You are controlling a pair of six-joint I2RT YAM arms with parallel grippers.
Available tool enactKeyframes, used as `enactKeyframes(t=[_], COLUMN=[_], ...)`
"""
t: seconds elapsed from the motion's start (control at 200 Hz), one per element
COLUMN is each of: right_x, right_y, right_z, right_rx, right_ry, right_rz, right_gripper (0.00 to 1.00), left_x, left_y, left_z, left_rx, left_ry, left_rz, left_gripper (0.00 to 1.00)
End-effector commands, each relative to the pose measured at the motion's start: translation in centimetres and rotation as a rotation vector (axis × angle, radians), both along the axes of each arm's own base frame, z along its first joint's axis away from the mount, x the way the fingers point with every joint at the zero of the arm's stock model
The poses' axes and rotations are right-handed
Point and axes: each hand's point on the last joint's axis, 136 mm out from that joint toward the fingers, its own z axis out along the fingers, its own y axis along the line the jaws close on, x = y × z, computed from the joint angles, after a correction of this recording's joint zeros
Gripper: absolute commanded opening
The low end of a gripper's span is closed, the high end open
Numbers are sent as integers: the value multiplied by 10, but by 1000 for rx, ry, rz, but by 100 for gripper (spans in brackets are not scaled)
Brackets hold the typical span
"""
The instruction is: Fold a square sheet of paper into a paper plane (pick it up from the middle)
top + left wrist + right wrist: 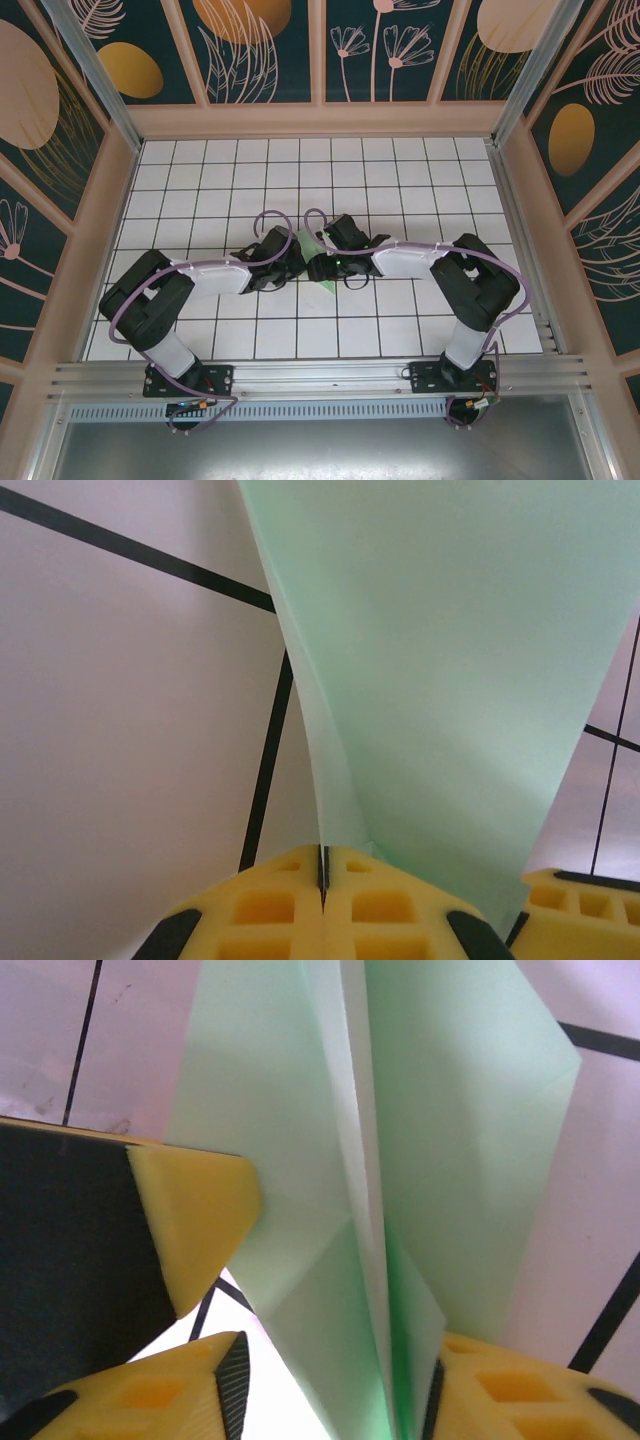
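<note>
A white gridded table (400, 170) lies inside walls (260, 50) painted with leaves and flowers, and the two arms meet at its middle, their black wrists and looped cables crowding over the paper (470, 1110) from left and right, so that the overhead view gives just a green sliver of it between them. The left gripper (322, 875) is clenched, its yellow fingers pressed together on an edge of the paper, which rises from the seam. The right gripper (340, 1360) stands part open with the paper's fold running down between its fingers; whether it presses the paper I cannot tell. The paper is pale mint green, part folded, with a sharp centre crease and slanted flaps either side.
</note>
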Motion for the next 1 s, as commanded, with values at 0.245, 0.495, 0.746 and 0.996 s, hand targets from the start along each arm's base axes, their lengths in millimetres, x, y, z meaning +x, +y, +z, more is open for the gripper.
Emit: enactKeyframes(t=[0.245,0.495,0.746,0.996], right_x=[-6,8,18,31], right_y=[-1,-10,-12,-44], right_z=[-5,-12,-10,13], right_rx=[-23,-105,-126,-190], right_ry=[-23,-57,-78,-164], right_rz=[53,-4,-53,-213], right_gripper=[45,38,15,4], left_x=[4,5,5,11], left_y=[-6,-6,-6,9], left_z=[3,5,10,34], left_rx=[1,-3,-8,14], left_ry=[-7,-8,-18,-67], left_rz=[-33,-35,-33,27], left_gripper=[3,4,9,52])
